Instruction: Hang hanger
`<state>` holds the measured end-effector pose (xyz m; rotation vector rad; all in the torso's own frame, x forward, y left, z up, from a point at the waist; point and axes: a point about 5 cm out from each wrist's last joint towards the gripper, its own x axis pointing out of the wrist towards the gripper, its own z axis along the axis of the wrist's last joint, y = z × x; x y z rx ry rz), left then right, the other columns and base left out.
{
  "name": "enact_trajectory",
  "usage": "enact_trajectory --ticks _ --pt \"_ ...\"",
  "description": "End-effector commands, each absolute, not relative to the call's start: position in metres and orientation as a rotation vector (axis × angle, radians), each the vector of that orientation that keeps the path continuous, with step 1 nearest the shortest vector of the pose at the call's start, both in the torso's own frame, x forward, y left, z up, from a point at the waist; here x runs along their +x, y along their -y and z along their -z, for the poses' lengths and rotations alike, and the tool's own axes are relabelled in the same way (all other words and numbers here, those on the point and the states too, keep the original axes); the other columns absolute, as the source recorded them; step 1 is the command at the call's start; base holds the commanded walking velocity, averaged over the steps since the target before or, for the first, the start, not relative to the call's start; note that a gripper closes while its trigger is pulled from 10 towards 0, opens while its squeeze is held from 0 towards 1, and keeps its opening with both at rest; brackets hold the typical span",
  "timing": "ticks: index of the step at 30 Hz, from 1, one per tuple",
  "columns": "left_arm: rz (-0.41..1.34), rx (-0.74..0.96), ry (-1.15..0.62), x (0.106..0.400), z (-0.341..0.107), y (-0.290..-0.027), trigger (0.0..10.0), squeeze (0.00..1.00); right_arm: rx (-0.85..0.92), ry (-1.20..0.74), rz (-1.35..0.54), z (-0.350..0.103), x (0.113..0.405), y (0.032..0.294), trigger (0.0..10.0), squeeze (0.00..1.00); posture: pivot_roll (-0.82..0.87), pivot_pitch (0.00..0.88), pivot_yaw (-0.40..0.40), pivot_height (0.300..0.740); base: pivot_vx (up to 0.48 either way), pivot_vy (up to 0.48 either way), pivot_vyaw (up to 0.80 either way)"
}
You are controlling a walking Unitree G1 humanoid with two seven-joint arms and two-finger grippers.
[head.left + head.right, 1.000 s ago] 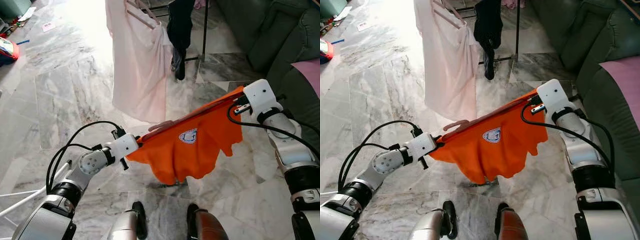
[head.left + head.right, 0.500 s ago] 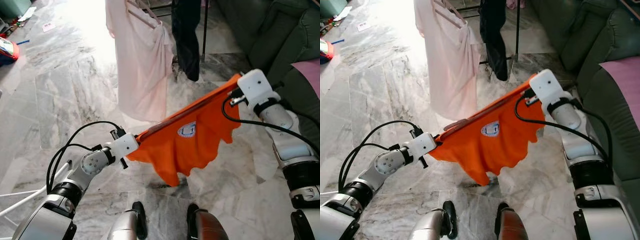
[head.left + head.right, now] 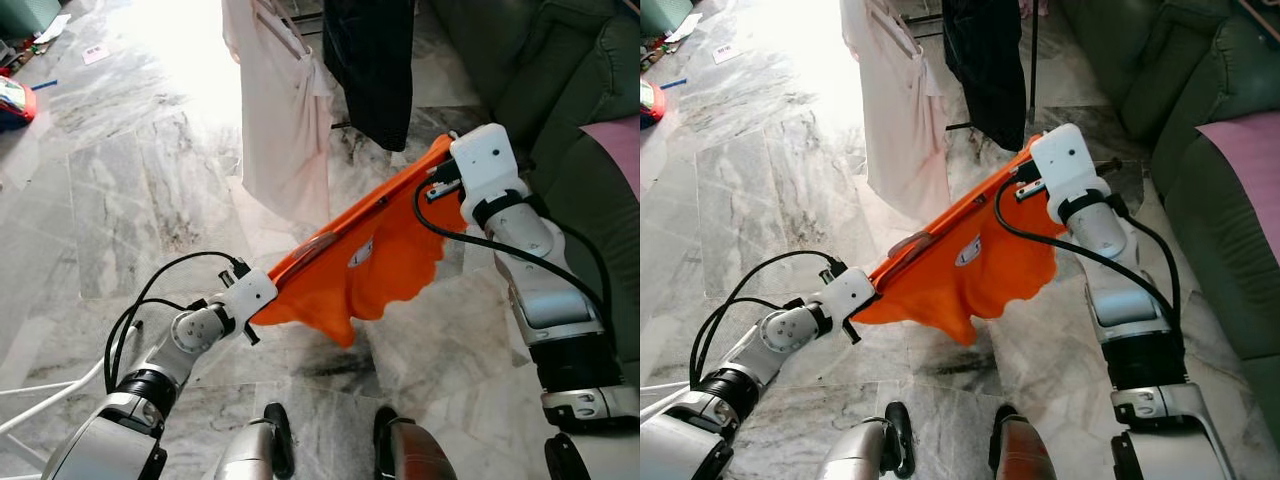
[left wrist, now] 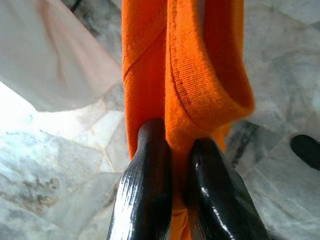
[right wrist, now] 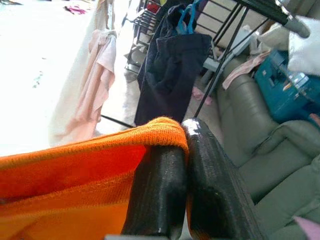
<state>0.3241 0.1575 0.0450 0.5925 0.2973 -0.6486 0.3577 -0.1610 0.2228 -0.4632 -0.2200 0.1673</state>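
Your robot stands on a marble floor (image 3: 120,180) w/ an orange shirt (image 3: 385,270) stretched between both arms, sloping up from its left to its right. Left tool (image 4: 172,165): both black fingers (image 4: 142,190) pinched together on a folded orange edge, low & near the robot's body. Right tool (image 5: 182,150): fingers clamped on the shirt's other end, held higher & farther out, just below a dark garment (image 3: 370,60). A pale strip, prob. the hanger (image 3: 315,245), shows at the top fold of the shirt; can't tell more. The shirt's lower edge hangs free above the floor, a white badge partly seen on its front. Beside the dark garment hangs a pink shirt (image 3: 280,110); a black rack (image 5: 225,45) stands behind. Green sofa (image 3: 560,80) on the robot's right, w/ a pink cushion (image 3: 615,140).
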Motion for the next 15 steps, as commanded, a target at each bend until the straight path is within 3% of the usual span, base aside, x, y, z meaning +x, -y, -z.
enact_trajectory --ticks 1,5,7,10,15 --pt "0.577 0.540 -0.543 0.296 -0.007 -0.187 0.0 0.00 -0.416 0.322 -0.076 -0.245 0.351 0.169 0.0 0.00 -0.15 0.287 0.090 0.740 0.000 0.000 0.00" --pt "0.583 0.492 -0.511 0.302 -0.012 -0.176 0.0 0.00 -0.380 0.253 -0.154 -0.226 0.349 0.153 0.0 0.00 -0.15 0.288 0.088 0.740 0.000 0.000 0.00" --pt "0.608 0.446 -0.466 0.310 -0.020 -0.159 0.0 0.00 -0.331 0.176 -0.285 -0.204 0.343 0.130 0.0 0.00 -0.14 0.290 0.087 0.740 0.000 0.000 0.00" --pt "0.636 0.422 -0.432 0.314 -0.025 -0.146 0.0 0.00 -0.316 0.137 -0.371 -0.192 0.338 0.115 0.0 0.00 -0.14 0.290 0.087 0.740 0.000 0.000 0.00" --pt "0.671 0.429 -0.406 0.317 -0.029 -0.136 0.0 0.00 -0.352 0.114 -0.428 -0.183 0.334 0.109 0.0 0.00 -0.14 0.289 0.090 0.740 0.000 0.000 0.00"
